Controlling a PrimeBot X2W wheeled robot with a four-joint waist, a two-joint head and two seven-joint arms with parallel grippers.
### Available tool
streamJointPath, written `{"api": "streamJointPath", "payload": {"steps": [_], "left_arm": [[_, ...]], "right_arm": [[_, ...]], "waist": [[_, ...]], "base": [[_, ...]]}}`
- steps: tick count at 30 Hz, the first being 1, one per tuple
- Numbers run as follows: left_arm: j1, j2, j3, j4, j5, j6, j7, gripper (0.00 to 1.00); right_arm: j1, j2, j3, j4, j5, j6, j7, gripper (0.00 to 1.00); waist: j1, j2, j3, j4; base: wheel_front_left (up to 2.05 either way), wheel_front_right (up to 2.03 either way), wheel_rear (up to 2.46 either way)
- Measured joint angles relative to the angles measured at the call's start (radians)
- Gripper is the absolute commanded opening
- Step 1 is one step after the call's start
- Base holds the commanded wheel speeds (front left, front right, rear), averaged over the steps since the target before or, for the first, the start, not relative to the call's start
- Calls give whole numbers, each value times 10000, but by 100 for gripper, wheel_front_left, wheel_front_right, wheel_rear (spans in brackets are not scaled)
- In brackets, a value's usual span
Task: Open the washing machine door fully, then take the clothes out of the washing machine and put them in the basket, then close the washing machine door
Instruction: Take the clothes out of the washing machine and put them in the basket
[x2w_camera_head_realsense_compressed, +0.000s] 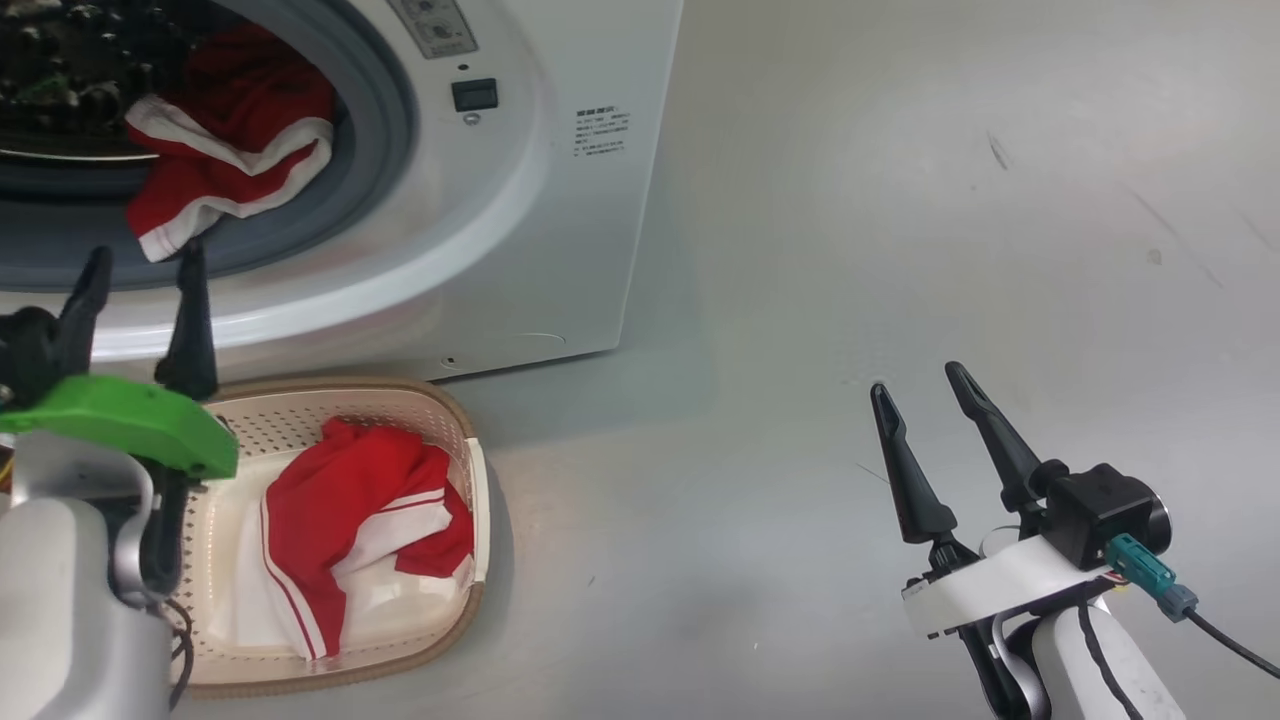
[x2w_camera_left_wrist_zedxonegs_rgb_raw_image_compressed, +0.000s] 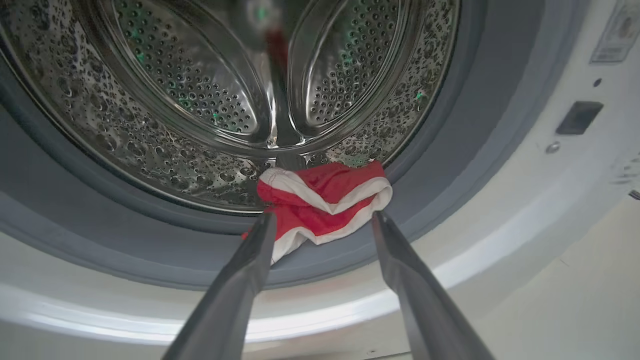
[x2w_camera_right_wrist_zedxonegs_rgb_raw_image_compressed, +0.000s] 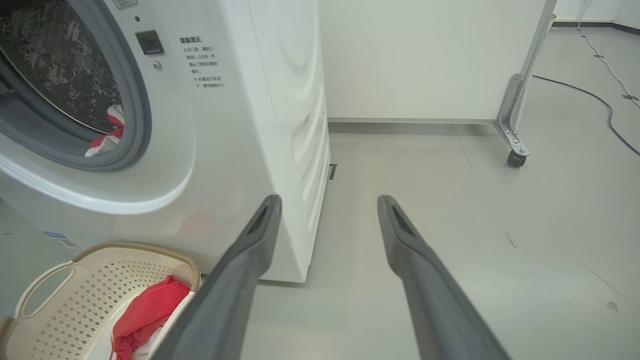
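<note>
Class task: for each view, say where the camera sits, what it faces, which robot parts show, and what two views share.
Head view: on the head, looking down at the washing machine and basket; left gripper and right gripper show, jaws open.
Left wrist view: on that wrist, facing the drum and red garment; own jaws show.
Right wrist view: on that wrist, facing the machine's side; own jaws show.
Shared: all show that garment.

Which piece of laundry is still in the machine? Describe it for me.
Find the white washer and its grey rubber ring. A crumpled red garment with white bands drapes over the ring's lower lip. Unlike its red twin, it isn't in the basket.
</note>
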Motion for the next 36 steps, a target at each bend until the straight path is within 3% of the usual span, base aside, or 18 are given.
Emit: {"api": "streamJointPath", "payload": {"steps": [5,17,31,36], "left_arm": [[-793,50,456,493,-541,255,794,100],[-2565,548,593,1452,-523,966,2594,100],[-3988,974,830,2520,-481,1586,3804,100],[-4421,1035,736,2803,-410,1586,4176,100]], "right_arm": [[-214,25,82,0,75,0,0,100],[-579,54,98,-105,161,-13,0,100],[-1059,69,360,-140,265,-102,0,100],[-1064,69,445,-167,464,-180,0,100]], "waist": [[0,0,401,-445],[0,0,1278,-1108],[0,0,1892,-1498],[0,0,2052,-1588]], "base": [[0,0,0],[0,0,0],[0,0,0],[0,0,0]]}}
